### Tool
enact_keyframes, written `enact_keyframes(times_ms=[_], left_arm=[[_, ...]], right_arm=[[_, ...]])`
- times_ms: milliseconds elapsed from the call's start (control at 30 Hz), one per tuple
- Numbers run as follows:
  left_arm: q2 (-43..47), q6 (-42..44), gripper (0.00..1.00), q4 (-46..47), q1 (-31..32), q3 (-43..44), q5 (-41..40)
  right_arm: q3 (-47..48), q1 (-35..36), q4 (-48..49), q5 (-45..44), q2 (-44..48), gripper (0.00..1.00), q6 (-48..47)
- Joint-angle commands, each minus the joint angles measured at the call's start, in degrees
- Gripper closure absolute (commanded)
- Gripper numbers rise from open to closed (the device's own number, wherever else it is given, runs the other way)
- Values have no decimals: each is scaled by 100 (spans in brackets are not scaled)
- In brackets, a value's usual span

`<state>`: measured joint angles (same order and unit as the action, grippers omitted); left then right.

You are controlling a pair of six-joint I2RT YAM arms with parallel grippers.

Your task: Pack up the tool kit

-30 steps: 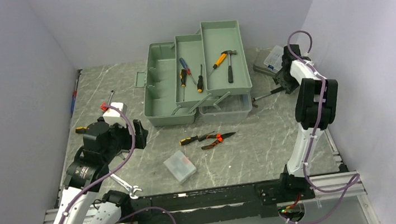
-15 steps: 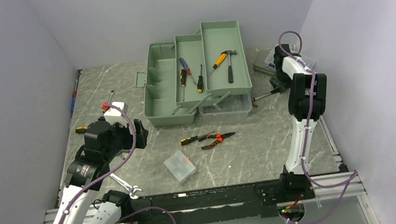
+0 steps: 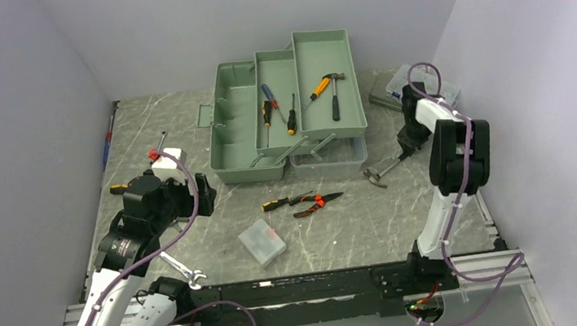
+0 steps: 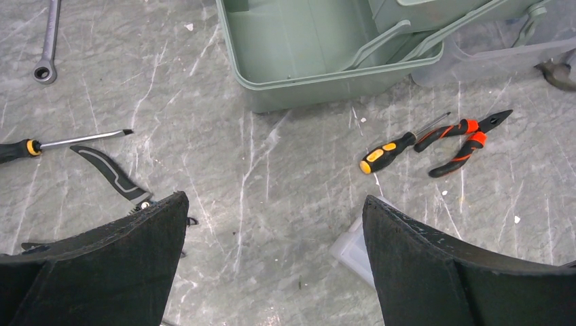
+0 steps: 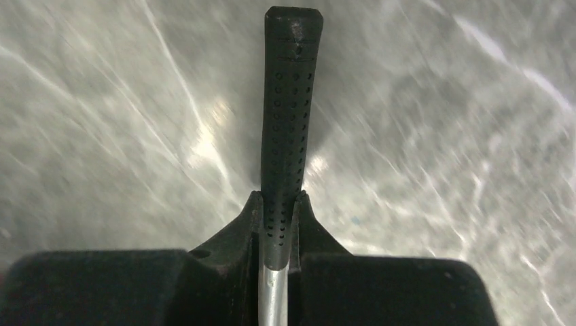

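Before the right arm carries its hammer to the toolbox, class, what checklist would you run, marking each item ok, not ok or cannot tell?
1. Grip: right gripper shut on the hammer handle: ok.
2. Hammer head clear of the table: cannot tell.
3. Access: toolbox open, trays spread: ok.
4. Bare space in the top tray: ok.
5. Other arm: left gripper open, well apart from the hammer: ok.

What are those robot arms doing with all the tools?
They are packing a toolbox. The right end effector is shut on the black handle of a hammer, just right of the open toolbox, so that hammer is not in yet. The left end effector hangs open over the table, holding nothing. Pliers and a screwdriver lie loose in front of the toolbox.
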<state>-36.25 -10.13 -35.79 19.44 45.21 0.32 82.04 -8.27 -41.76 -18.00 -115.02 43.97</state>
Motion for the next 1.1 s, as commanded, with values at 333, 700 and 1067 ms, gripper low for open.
enact_keyframes(times_ms=[333,700,1067], left_arm=[[-63,79,1,369,-54,5,772],[-1128,-760,2,842,669,135,2360],[-1487,-1093,1,1147,1377,436,1964]], right_arm=[[-2685,1,1244,1780,2839,100,-865],[-3805,-1,1987,3400,4153,100,-1259],[-3062,0,1509,3296,5612,100,-1081]])
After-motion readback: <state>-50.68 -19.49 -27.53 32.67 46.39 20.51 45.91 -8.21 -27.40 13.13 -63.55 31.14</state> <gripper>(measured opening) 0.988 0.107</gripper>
